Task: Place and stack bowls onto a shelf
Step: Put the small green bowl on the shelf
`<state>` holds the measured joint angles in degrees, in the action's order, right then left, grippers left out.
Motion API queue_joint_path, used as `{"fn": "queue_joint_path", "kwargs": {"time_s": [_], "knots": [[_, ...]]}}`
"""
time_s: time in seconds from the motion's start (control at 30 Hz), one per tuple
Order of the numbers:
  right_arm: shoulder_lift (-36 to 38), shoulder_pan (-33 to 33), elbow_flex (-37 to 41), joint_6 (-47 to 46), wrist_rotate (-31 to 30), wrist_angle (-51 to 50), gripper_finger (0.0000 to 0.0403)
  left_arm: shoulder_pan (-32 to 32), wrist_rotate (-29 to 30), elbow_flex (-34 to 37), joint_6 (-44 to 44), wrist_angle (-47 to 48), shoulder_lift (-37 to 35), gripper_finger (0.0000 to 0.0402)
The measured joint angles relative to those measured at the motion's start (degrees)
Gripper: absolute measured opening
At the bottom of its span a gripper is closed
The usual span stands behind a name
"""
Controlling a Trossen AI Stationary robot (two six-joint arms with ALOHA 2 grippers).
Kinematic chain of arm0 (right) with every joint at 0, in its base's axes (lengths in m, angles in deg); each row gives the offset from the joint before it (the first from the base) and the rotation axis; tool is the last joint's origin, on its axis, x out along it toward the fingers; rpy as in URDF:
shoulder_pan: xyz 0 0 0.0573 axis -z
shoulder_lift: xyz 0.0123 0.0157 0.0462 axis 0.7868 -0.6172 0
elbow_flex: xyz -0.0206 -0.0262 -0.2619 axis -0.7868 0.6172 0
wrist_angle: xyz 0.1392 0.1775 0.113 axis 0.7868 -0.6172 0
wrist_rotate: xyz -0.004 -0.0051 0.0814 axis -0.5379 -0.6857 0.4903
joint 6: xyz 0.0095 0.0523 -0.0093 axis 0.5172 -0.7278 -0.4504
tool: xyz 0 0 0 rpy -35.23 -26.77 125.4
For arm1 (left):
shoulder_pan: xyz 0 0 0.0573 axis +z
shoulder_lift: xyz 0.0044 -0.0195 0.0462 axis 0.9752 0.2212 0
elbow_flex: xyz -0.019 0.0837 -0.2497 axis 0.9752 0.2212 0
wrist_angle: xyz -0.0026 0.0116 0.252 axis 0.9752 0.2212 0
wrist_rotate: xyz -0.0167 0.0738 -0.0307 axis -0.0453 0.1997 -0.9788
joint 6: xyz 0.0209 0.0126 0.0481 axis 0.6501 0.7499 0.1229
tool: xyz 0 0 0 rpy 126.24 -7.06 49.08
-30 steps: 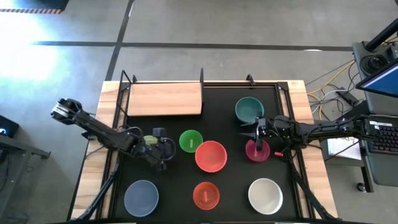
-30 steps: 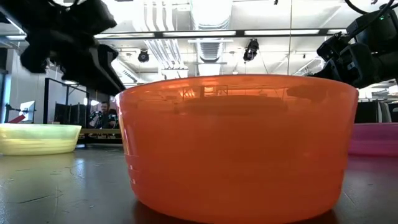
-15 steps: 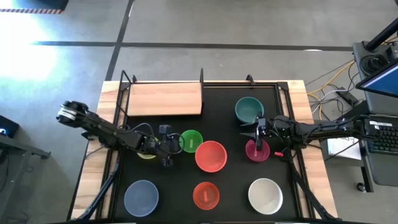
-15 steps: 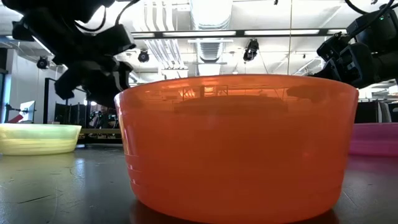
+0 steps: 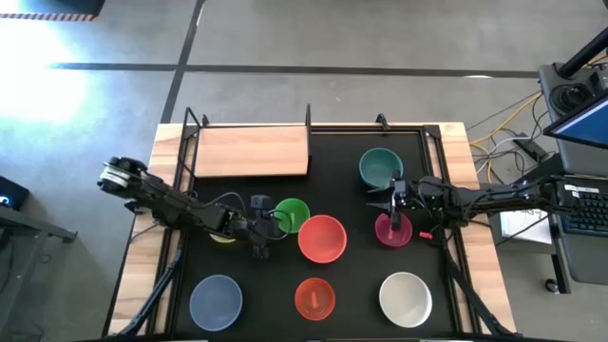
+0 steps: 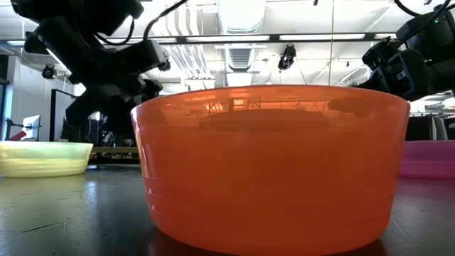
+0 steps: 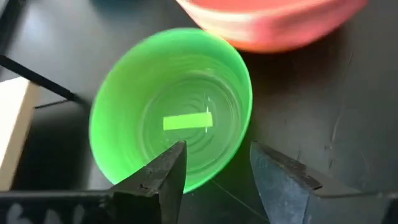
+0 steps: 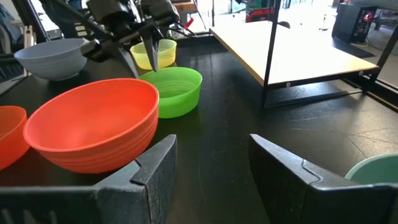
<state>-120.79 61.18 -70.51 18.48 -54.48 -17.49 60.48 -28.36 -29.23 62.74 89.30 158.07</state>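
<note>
My left gripper (image 7: 214, 165) is open at the small green bowl (image 7: 171, 106), one finger over its inside and the other outside, astride the rim nearest the yellow bowl; I see no touch. In the high view it (image 5: 269, 228) is left of the green bowl (image 5: 292, 216), and its arm covers most of the yellow bowl (image 5: 223, 237). My right gripper (image 8: 211, 168) is open and hovers over bare mat between the teal and magenta bowls. The red bowl (image 5: 322, 238), teal bowl (image 5: 380, 167), white bowl (image 5: 406, 297), orange-red bowl (image 5: 314, 298) and grey-blue bowl (image 5: 216, 300) rest on the black mat. The pale wood shelf (image 5: 252, 150) carries nothing.
The red bowl (image 7: 273, 25) sits close beside the green bowl, on the side away from the shelf. Thin black posts (image 5: 309, 119) stand at the shelf's corners. A bare strip of mat (image 5: 332, 157) lies between shelf and teal bowl. Cables and a desk lie beyond the table's right edge.
My left gripper has moved toward the table's right, from above the yellow bowl to the green bowl's left rim. My right arm has kept still, and no bowl has moved.
</note>
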Motion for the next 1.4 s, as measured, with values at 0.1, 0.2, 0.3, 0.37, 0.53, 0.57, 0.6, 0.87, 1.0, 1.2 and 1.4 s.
{"fn": "queue_joint_path", "kwargs": {"time_s": [0.1,0.2,0.3,0.37,0.53,0.57,0.6,0.87,1.0,1.2,1.4], "knots": [[0.0,0.0,0.0,0.0,0.0,0.0,0.0187,0.1,0.0,-1.0,0.0,0.0,1.7,0.0173],[0.0,0.0,0.0,0.0,0.0,0.0,0.0187,0.5,0.0,-1.6,0.0,0.1,3.2,0.0173],[0.0,0.0,0.0,0.0,0.0,0.0,0.0187,1.1,0.0,-2.3,0.0,0.0,4.2,0.0167],[0.0,0.0,0.0,0.0,0.0,0.0,0.0187,1.6,0.0,-2.6,0.0,0.4,4.8,0.0156],[0.0,0.0,0.0,0.0,0.0,0.0,0.0187,2.2,0.0,-2.6,0.0,0.4,6.2,0.0106],[0.0,0.0,0.0,0.0,0.0,0.0,0.0187,2.3,-0.1,-2.6,0.0,0.5,6.4,0.0093],[0.0,0.0,0.0,0.0,0.0,0.0,0.0187,2.3,-0.2,-2.6,0.0,0.6,6.6,0.008],[0.0,0.0,0.0,0.0,0.0,0.0,0.0187,2.2,-0.3,-2.6,0.1,0.6,6.5,0.0006],[0.0,0.0,0.0,0.0,0.0,0.0,0.0187,2.2,-0.3,-2.6,0.1,1.1,5.9,0.0002],[0.0,0.0,0.0,0.0,0.0,0.0,0.0187,2.2,-0.1,-2.6,-0.1,4.3,2.1,0.0001],[0.0,0.0,0.0,0.0,0.0,0.0,0.0187,2.6,1.0,-2.6,-1.0,11.5,-6.0,0.0]]}}
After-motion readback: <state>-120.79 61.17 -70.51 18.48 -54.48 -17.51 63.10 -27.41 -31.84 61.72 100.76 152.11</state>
